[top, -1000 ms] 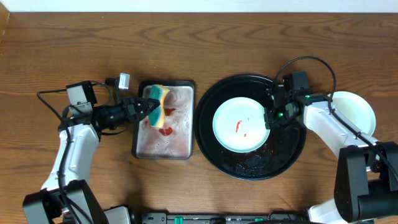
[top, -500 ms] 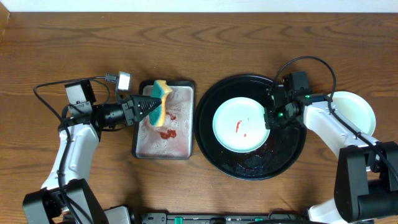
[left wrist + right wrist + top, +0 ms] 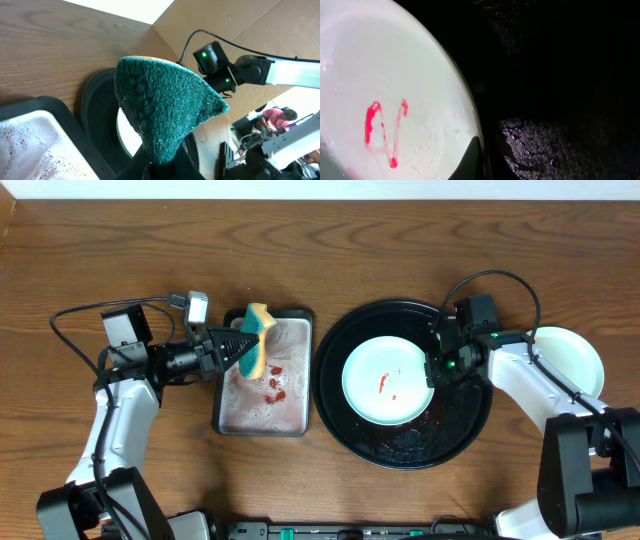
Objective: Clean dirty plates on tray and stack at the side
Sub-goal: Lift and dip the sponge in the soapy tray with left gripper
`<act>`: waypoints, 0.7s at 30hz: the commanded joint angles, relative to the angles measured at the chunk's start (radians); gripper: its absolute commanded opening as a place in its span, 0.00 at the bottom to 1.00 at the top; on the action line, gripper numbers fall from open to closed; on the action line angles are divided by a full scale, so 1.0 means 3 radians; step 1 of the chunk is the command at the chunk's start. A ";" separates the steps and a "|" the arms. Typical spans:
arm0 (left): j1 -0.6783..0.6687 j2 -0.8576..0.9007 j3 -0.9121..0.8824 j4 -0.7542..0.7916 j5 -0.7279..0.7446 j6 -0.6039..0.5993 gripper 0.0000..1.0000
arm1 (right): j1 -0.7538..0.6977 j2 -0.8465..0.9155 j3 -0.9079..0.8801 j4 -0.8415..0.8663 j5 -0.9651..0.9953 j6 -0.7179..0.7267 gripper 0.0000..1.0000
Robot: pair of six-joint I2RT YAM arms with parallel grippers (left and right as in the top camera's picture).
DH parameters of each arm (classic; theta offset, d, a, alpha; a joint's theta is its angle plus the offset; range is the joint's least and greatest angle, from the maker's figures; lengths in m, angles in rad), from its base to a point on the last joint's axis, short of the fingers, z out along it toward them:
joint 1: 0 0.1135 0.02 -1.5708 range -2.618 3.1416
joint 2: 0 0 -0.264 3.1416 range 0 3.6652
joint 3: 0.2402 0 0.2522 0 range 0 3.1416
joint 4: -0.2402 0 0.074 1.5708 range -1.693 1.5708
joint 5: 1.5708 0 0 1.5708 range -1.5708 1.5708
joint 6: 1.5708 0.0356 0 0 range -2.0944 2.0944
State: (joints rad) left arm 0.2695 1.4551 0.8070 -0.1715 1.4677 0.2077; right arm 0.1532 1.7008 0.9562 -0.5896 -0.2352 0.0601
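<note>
A pale mint-green plate [image 3: 385, 380] with a red sauce smear lies in the round black tray [image 3: 470, 420]. It fills the left of the right wrist view [image 3: 385, 90]. My right gripper [image 3: 432, 373] is shut on this plate's right rim [image 3: 482, 152]. My left gripper [image 3: 232, 350] is shut on a yellow and green sponge [image 3: 258, 340] and holds it above the silver tray's top left. The sponge's green face is in the middle of the left wrist view [image 3: 165, 105]. A clean pale plate [image 3: 575, 360] lies on the wood tabletop at the right.
The rectangular silver tray [image 3: 262, 425] holds foam and red sauce spots, left of the black tray. The black tray's floor is wet with suds [image 3: 540, 145]. Cables loop around both arms.
My left gripper has raised the sponge a little higher above the silver tray. The right gripper and plate have not moved.
</note>
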 commanded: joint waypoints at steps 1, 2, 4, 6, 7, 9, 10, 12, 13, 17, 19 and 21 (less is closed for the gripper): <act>0.0014 0.0025 -0.0015 0.0019 0.0137 0.0055 0.07 | 0.0025 0.0031 -0.0018 0.0000 -0.0024 0.0019 0.01; 0.0014 0.0025 -0.0015 0.0019 0.0137 0.0055 0.07 | 0.0025 0.0031 -0.0018 0.0000 -0.0023 0.0019 0.01; 0.0014 0.0025 -0.0015 0.0019 0.0137 0.0053 0.08 | 0.0025 0.0031 -0.0017 0.0000 -0.0024 0.0019 0.01; 0.0014 0.0025 -0.0015 0.0019 0.0137 0.0053 0.07 | 0.0025 0.0031 -0.0017 -0.0001 -0.0024 0.0019 0.01; 0.0014 0.0025 -0.0015 0.0019 0.0137 0.0053 0.07 | 0.0025 0.0031 -0.0017 -0.0001 -0.0024 0.0019 0.01; 0.0014 0.0025 -0.0015 0.0018 0.0137 0.0053 0.07 | 0.0025 0.0031 -0.0017 0.0000 -0.0024 0.0019 0.01; 0.0014 0.0025 -0.0015 0.0018 0.0137 0.0053 0.07 | 0.0025 0.0031 -0.0018 0.0000 -0.0024 0.0019 0.01; 0.0014 0.0025 -0.0015 0.0018 0.0136 0.0053 0.07 | 0.0025 0.0031 -0.0017 0.0011 -0.0025 0.0020 0.01; 0.0014 0.0025 -0.0015 0.0018 0.0136 0.0053 0.08 | 0.0025 0.0031 -0.0017 0.0014 -0.0025 0.0020 0.01; 0.0014 0.0025 -0.0015 0.0018 0.0134 0.0053 0.07 | 0.0025 0.0031 -0.0017 0.0014 -0.0025 0.0019 0.01; 0.0014 0.0025 -0.0015 0.0018 0.0134 0.0053 0.06 | 0.0025 0.0031 -0.0018 0.0018 -0.0025 0.0019 0.01; 0.0014 0.0025 -0.0015 0.0018 0.0134 0.0053 0.07 | 0.0025 0.0031 -0.0017 0.0023 -0.0027 0.0020 0.01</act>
State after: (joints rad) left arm 0.2695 1.4551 0.8070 -0.1715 1.4685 0.2077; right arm 0.1532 1.7008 0.9562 -0.5854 -0.2352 0.0601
